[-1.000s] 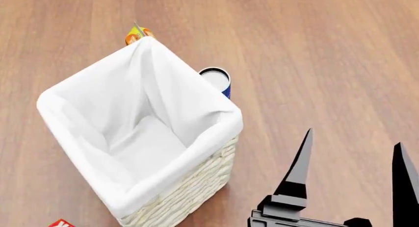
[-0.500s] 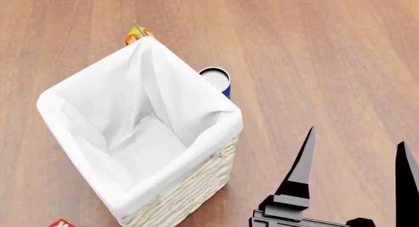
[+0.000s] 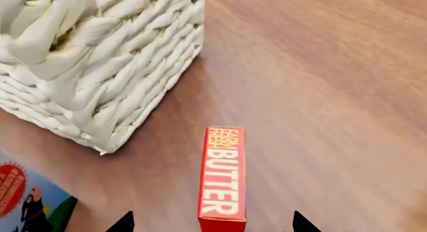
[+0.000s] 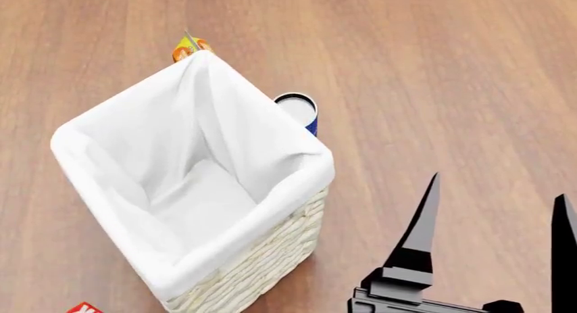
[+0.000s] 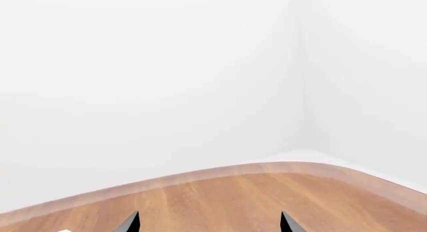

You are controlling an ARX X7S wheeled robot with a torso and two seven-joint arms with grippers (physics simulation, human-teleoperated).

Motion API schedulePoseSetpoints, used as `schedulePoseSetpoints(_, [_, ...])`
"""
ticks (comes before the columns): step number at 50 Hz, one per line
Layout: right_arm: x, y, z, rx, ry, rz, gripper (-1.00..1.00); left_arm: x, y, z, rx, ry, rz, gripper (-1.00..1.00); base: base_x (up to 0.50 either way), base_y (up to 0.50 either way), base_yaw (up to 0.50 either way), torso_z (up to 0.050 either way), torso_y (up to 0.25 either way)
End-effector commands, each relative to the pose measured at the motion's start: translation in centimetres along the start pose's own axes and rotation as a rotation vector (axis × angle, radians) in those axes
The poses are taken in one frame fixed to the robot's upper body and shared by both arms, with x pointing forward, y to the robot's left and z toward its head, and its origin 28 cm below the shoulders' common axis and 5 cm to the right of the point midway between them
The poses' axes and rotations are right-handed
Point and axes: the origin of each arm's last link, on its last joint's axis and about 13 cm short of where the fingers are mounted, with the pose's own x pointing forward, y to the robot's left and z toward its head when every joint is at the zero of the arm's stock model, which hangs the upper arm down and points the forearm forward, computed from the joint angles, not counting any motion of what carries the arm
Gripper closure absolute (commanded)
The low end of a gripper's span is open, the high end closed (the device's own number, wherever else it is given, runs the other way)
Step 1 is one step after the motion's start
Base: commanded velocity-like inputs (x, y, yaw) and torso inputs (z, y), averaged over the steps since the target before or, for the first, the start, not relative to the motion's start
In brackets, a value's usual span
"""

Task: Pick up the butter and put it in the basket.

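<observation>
The butter (image 3: pixel 222 178) is seen lying flat between the spread, empty tips of the left gripper (image 3: pixel 208 223), near a corner of the basket (image 4: pixel 194 184). The right gripper (image 4: pixel 494 222), cut off, is held open, empty.

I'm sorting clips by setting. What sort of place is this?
Probably a simulated indoor tabletop or floor staged with groceries: a plain wood surface meeting bare white walls, with a wicker basket, a butter carton and a can.
</observation>
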Motion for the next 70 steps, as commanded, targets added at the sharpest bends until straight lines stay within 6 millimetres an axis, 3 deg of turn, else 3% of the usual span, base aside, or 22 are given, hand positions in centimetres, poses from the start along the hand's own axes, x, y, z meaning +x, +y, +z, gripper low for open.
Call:
schedulePoseSetpoints(1, [0.0, -0.1, 0.1, 0.003, -0.003, -0.005, -1.0, 1.0, -0.2, -0.4, 0.026, 0.025, -0.004, -1.0, 0.0, 0.0, 0.0, 0.0, 0.0])
schedulePoseSetpoints(35, [0.0, -0.2, 0.2, 0.006, -0.008, -0.008, -1.0, 4.1, 0.0, -0.7, 0.066, 0.064, -0.026, -1.0, 0.0, 0.0, 0.0, 0.0, 0.0])
schedulePoseSetpoints(70, [0.1, -0.3, 0.1, 0.007, -0.005, -0.014, -1.0, 5.7, 0.1, -2.1, 0.07, 0.12, -0.029, -1.0, 0.0, 0.0, 0.0, 0.0, 0.0])
